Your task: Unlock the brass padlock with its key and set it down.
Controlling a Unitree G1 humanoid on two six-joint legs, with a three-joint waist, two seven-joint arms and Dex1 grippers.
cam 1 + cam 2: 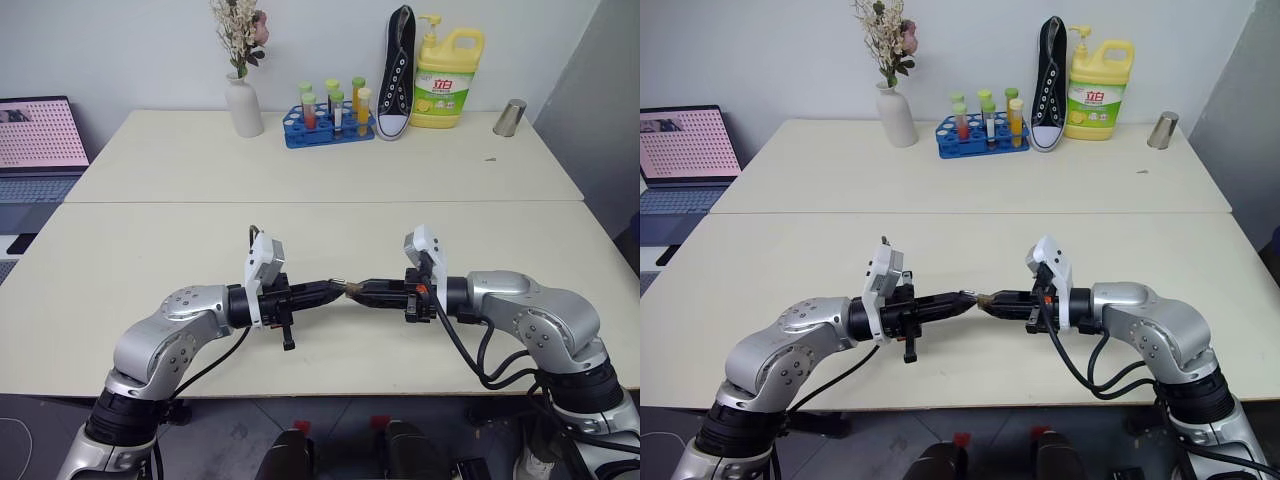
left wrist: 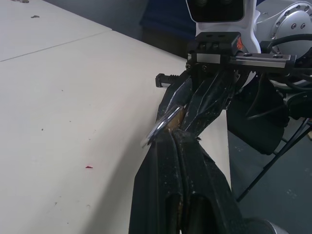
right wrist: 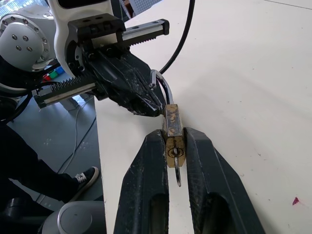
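Right pincer (image 3: 168, 161): clamped on brass padlock (image 3: 173, 130), key (image 3: 177, 174) inserted.
Left pincer (image 3: 146, 100): together, beside shackle (image 3: 163, 87).
Risk: padlock slipping free, dropping onto worktop (image 1: 150, 250).

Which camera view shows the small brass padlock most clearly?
The right wrist view: the small brass padlock sits between the right gripper's fingers, keyhole and silvery shackle visible. The left wrist view shows mainly its shackle; both eye views show a tiny speck between the grippers.

The small brass padlock (image 3: 173, 134), key inserted, is held above the table, shackle outward.
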